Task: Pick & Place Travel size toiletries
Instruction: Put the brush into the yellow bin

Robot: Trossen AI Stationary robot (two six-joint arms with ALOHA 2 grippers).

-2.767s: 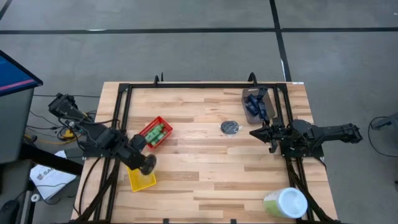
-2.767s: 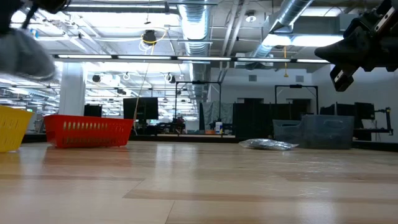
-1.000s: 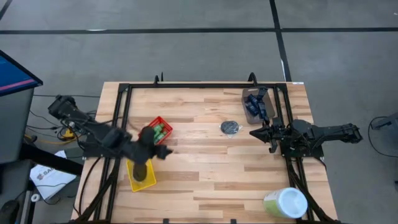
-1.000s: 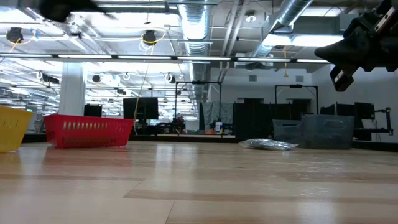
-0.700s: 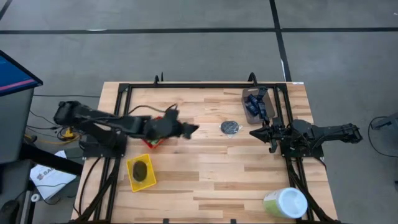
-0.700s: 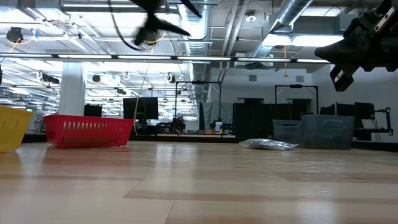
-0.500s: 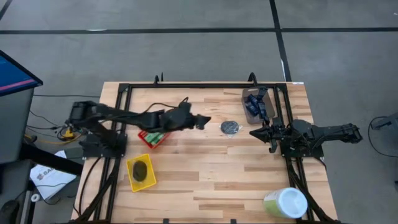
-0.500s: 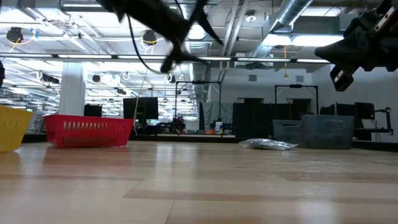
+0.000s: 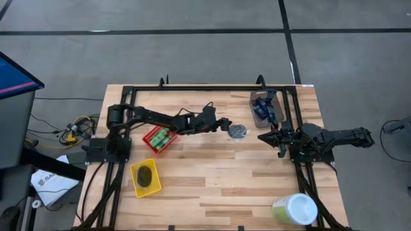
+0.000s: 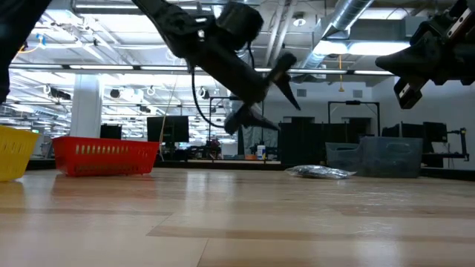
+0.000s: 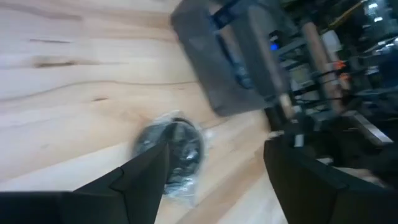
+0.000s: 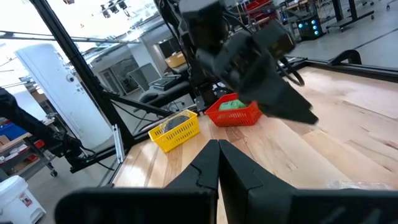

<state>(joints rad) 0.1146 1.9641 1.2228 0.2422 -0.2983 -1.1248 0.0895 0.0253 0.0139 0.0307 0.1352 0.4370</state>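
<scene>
I have the left gripper (image 9: 226, 124) stretched out over the middle of the surface (image 9: 212, 186), its fingers spread wide and empty, hanging just beside the dark grey disc (image 9: 238, 131) without touching it. From the left wrist camera that disc (image 11: 169, 151) sits between my two open fingers (image 11: 142, 177), lying flat on the wood in a clear wrapper, with the grey bin (image 11: 239, 56) beyond it. Taking the loose disc as my landmark: the grey bin (image 9: 264, 109) with the dark blue tubes (image 9: 263, 108) stands near it, toward the far right corner; the red bin (image 9: 160, 136) with the bright green bottles (image 9: 162, 137) lies well apart on the other side, under my left arm; the yellow bin (image 9: 146, 177) is farther still, toward the near left, and holds a second dark disc (image 9: 144, 175). The right gripper (image 9: 262, 137) waits near the disc on its right side, raised off the surface, fingers pressed together with nothing between them (image 12: 217, 163). The pale green-and-white tub (image 9: 295, 209) lies well away, at the near right edge.
</scene>
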